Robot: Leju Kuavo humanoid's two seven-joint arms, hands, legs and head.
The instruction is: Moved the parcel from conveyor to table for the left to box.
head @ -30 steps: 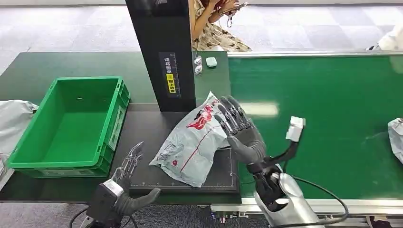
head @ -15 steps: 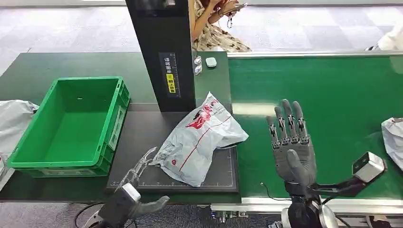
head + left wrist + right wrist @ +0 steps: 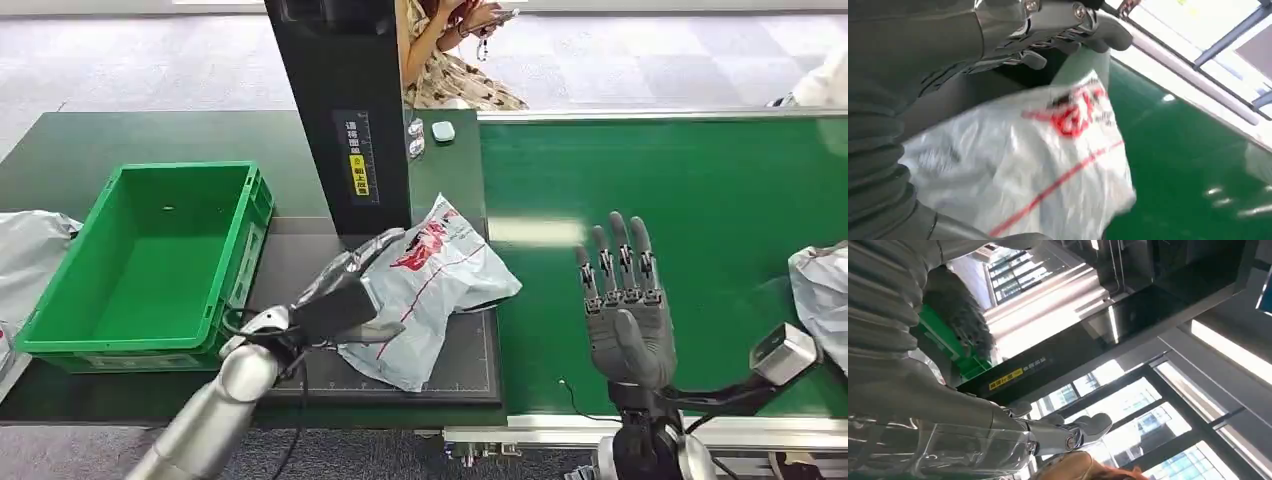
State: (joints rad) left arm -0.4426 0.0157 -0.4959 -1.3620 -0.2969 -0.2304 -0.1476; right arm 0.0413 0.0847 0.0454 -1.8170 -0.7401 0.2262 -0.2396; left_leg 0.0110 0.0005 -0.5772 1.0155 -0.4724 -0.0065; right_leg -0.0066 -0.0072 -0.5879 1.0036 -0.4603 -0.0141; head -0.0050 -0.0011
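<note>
**Left hand reaching over the parcel on the table**

Nearest me, the left hand (image 3: 340, 300) has its fingers spread over the near-left end of the parcel (image 3: 430, 285), thumb low at the edge; nothing is gripped yet as far as I can see, though whether the fingers touch the film I cannot tell. The right hand (image 3: 625, 305) stands upright over the conveyor (image 3: 700, 180), fingers apart, holding nothing, well clear of the parcel.

The parcel lies on the dark mat (image 3: 470, 375) on the table, between the bin and the belt. To lift it cleanly, I'd say the fingers should gather a fold of the slack film rather than press flat, since the bag looks limp and slippery.

Further left, the green bin (image 3: 235, 255) looks empty. Behind it rises the black post (image 3: 345, 110).
</note>
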